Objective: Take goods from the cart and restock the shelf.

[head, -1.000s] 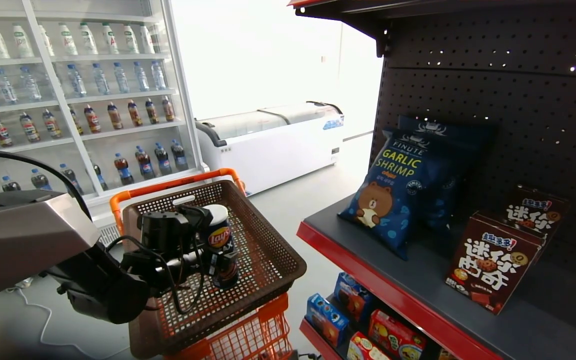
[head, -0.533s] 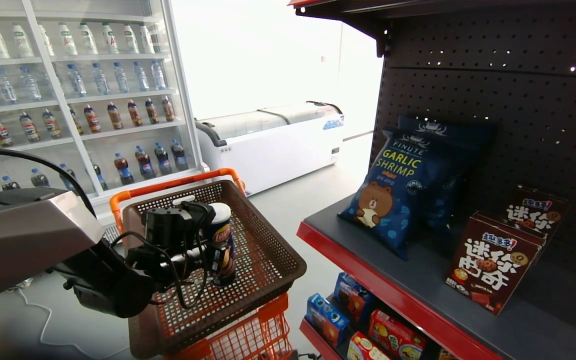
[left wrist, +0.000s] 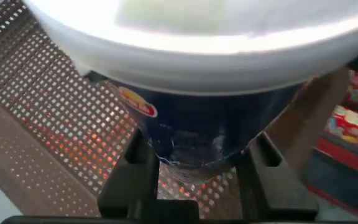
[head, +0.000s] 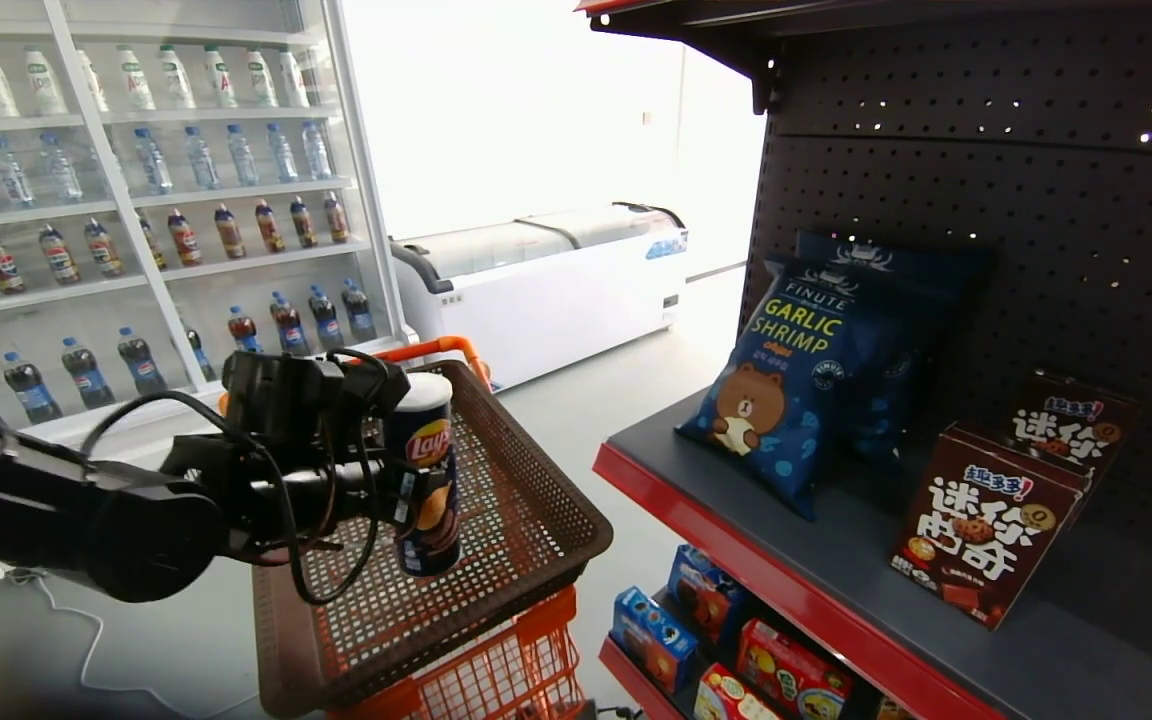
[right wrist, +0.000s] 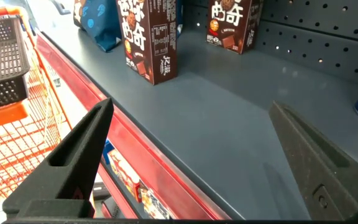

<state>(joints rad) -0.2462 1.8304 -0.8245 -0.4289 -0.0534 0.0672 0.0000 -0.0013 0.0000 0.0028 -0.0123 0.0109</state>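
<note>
Pick step nearly done: my left gripper was clamped on the upright chip can over the cart basket at left, the right gripper gaped wide above the shelf, and next I judged a steady carry rightward onto its bare deck.

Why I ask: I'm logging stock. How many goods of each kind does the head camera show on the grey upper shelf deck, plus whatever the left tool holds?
chip can in the left tool: 1
garlic shrimp snack bags: 2
brown cookie boxes: 2
total: 5
</note>
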